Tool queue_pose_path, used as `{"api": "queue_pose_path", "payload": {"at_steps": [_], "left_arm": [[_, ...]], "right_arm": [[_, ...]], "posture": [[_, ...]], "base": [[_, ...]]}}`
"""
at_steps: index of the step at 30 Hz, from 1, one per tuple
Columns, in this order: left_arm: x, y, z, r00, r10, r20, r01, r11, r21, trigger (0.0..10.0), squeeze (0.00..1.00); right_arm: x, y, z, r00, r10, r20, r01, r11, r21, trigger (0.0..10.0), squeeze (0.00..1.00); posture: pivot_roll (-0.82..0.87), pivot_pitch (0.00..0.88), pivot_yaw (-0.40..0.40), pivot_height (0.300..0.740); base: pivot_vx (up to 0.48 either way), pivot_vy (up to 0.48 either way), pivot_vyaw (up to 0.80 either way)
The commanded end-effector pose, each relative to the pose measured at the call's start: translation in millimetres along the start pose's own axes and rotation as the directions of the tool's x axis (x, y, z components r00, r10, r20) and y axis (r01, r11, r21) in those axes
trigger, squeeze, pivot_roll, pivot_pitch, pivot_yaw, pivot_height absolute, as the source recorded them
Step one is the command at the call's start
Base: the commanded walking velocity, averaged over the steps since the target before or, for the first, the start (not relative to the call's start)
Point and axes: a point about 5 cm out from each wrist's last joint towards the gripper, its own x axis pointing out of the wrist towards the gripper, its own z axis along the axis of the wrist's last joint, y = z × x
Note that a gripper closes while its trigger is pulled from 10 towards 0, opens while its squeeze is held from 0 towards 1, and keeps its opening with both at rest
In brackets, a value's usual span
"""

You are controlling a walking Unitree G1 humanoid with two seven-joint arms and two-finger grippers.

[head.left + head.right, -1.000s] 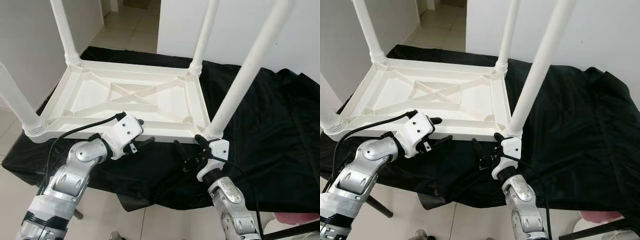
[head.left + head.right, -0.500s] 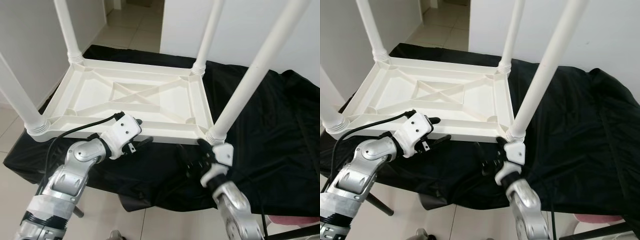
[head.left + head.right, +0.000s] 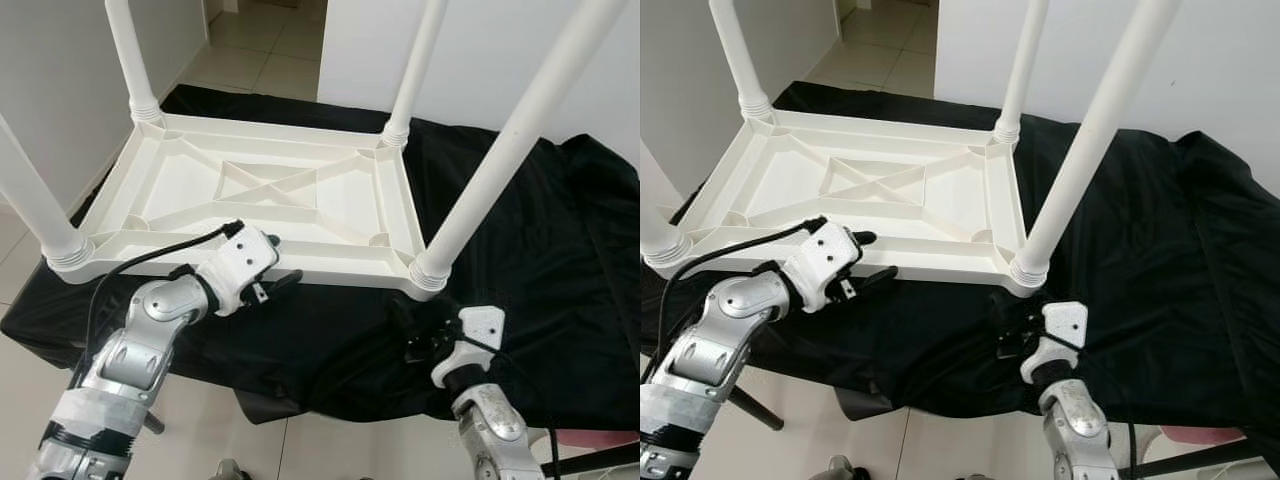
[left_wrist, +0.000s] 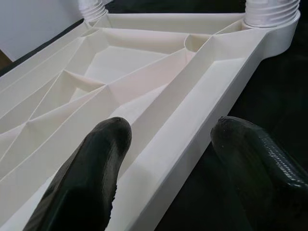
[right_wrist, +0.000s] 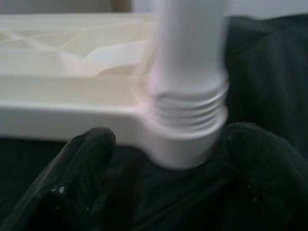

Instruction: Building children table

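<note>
table (image 3: 300,215): smooth white plastic | cloth (image 3: 540,260): black fabric, slight sheen

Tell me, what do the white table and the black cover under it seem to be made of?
Table: probably moulded plastic, matte white; its underside has cast ribs and threaded leg sockets. Cover: seemingly thin woven fabric with a slight sheen; it lies in soft folds and hangs over the edge.

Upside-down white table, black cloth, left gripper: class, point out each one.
white table (image 3: 190,185), left eye view, flat underside panel.
black cloth (image 3: 540,260), left eye view, bare fold.
left gripper (image 4: 168,144), left wrist view, between fingertips.
</note>
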Motion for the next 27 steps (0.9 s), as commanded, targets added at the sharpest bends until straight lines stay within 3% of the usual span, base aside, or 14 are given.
{"api": "queue_pose_path", "payload": {"at_steps": [1, 16, 19, 22, 27], "left_arm": [[3.7, -4.5, 3.1, 1.0, -0.021, 0.011, 0.021, 1.0, 0.011, 10.0, 0.0], [15.8, -31.4, 17.5, 0.993, -0.091, 0.076, 0.093, 0.995, -0.029, 10.0, 0.0], [20.0, -36.2, 23.4, 0.991, -0.095, 0.097, 0.099, 0.995, -0.032, 10.0, 0.0], [24.7, -40.6, 30.2, 0.988, -0.097, 0.117, 0.101, 0.995, -0.027, 10.0, 0.0], [27.6, -43.3, 32.7, 0.988, -0.099, 0.119, 0.102, 0.995, -0.021, 10.0, 0.0]], "right_arm": [[-0.4, -6.2, -2.4, 0.999, -0.034, -0.01, 0.033, 0.999, -0.02, 10.0, 0.0], [19.5, -19.5, 8.1, 0.999, -0.016, 0.036, 0.019, 0.997, -0.079, 10.0, 0.0], [29.7, -22.5, 12.3, 0.998, 0.032, 0.045, -0.027, 0.995, -0.097, 10.0, 0.0], [44.7, -21.6, 16.2, 0.987, 0.154, 0.035, -0.15, 0.984, -0.1, 10.0, 0.0], [56.0, -20.0, 17.0, 0.972, 0.234, 0.021, -0.23, 0.966, -0.122, 10.0, 0.0]], "posture": [[0.0, 0.087, -0.06, 0.74], [0.0, 0.076, -0.054, 0.74], [0.0, 0.072, -0.054, 0.74], [0.0, 0.067, -0.059, 0.74], [0.0, 0.059, -0.063, 0.74]], "base": [[0.0, 0.0, 0.0], [0.0, 0.0, 0.0], [0.0, 0.0, 0.0], [0.0, 0.0, 0.0], [0.0, 0.0, 0.0]]}}
